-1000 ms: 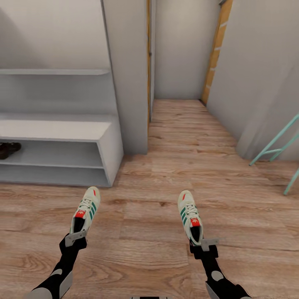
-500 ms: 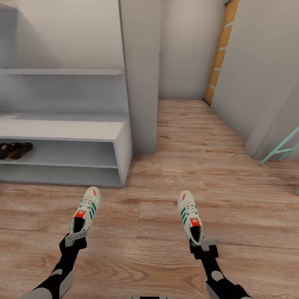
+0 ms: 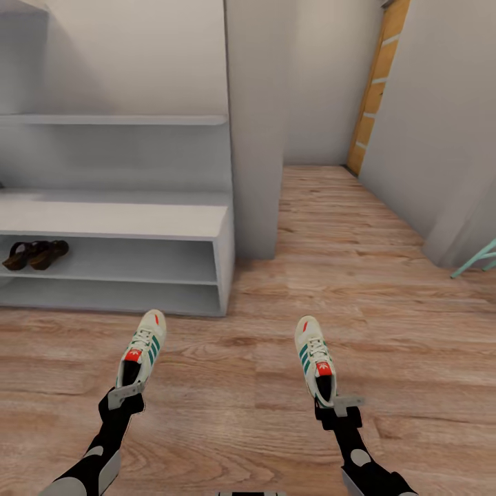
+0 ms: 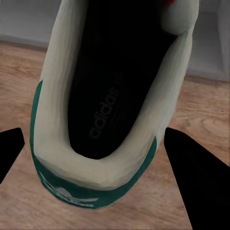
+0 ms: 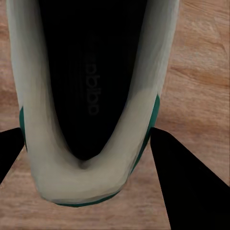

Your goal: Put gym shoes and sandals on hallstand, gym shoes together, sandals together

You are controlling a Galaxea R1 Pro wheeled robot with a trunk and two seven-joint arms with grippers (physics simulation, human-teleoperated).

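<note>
Wood-plank corridor floor [image 3: 289, 427], white wall ahead. Each cream-white, green-striped gym shoe is carried heel-first off the floor, left gripper [image 3: 126, 395] pinching one [image 3: 141, 346], right gripper [image 3: 335, 403] pinching the other [image 3: 314, 358], ready for the low white hallstand [image 3: 117, 220]. Brown sandals [image 3: 34, 254] already sit on its shelf. The view has swung left since earlier, showing both.

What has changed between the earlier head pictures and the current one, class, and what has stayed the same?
The whole head view has swung leftward: the hallstand sits further right in the picture, and both sandals on its upper tier have come into sight. That is camera motion, not moving furniture. Unchanged: the left pincer holds one gym shoe, the right pincer the other, both above the floor.
</note>
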